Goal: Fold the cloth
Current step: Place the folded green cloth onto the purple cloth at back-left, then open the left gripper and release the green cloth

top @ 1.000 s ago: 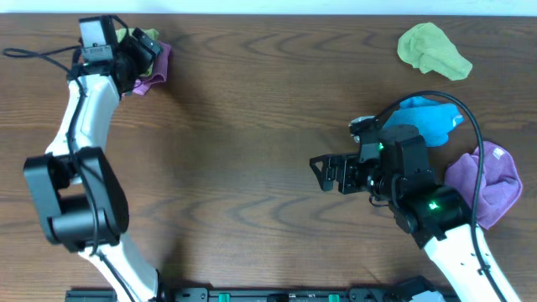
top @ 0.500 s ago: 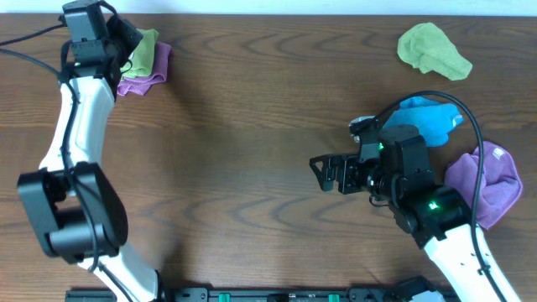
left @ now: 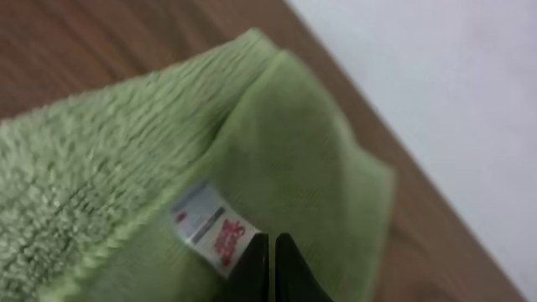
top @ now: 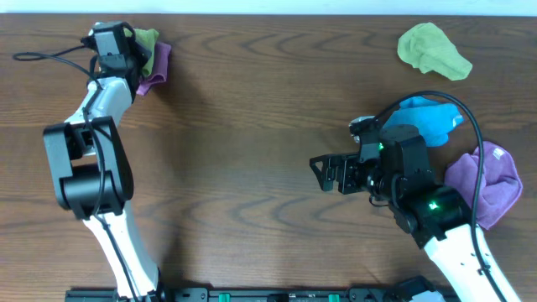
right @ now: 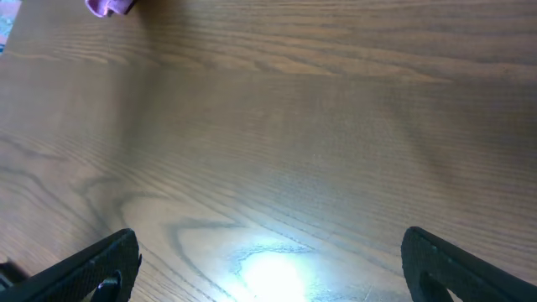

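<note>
On the table (top: 268,126), left end effector (left: 270,252) is shut near the cloth (left: 126,168).

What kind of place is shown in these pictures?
Probably a robot test bench: left arm and right arm at a wooden table, with a blue cloth and a purple cloth lying loose.

Dark wood-grain table (top: 252,151), crumpled olive-green cloth (top: 432,50) at far right, blue cloth (top: 432,119) and purple cloth (top: 491,180) nearer, second purple cloth (top: 158,69) touching lime-green cloth (top: 147,39) at far left.
</note>
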